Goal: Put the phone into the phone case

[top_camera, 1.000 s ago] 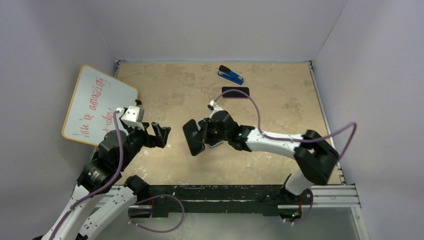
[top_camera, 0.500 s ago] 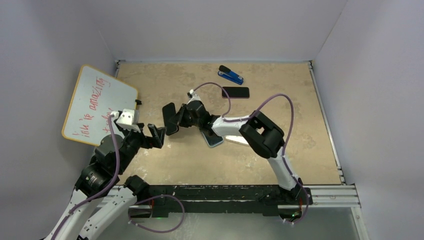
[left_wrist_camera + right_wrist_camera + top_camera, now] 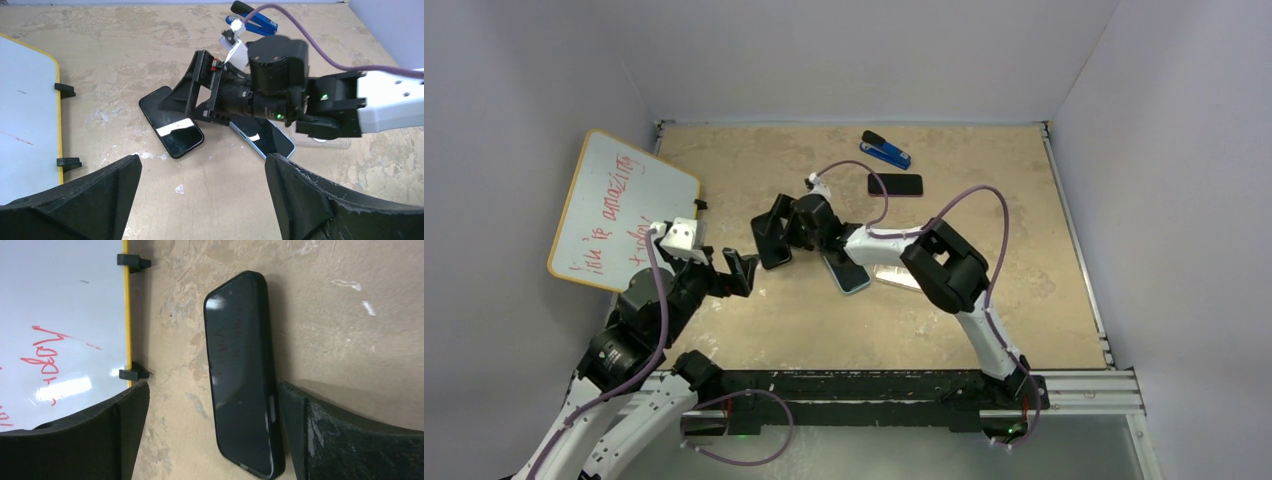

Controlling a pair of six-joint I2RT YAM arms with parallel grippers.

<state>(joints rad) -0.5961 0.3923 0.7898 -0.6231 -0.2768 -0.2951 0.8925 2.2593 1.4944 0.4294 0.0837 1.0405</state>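
Black phone (image 3: 242, 375): lying flat on the table (image 3: 350, 340), still outside the clear case. Right gripper (image 3: 217, 432): straddling it, fingers spread, not touching. Left gripper (image 3: 202, 167): hovering nearby, spread, empty. Task appearing unfinished.

Red-lettered whiteboard (image 3: 619, 210) lies left, blue stapler (image 3: 885, 150) far.

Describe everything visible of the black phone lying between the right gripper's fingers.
The black phone is a slim slab with rounded corners and a glossy dark face that mirrors light, framed by a matte black rim with a small side button or cutout. It lies flat, face up, on the tan table, beside the yellow edge of the whiteboard but apart from it. The open right gripper straddles it; whether a finger touches its edge cannot be told.
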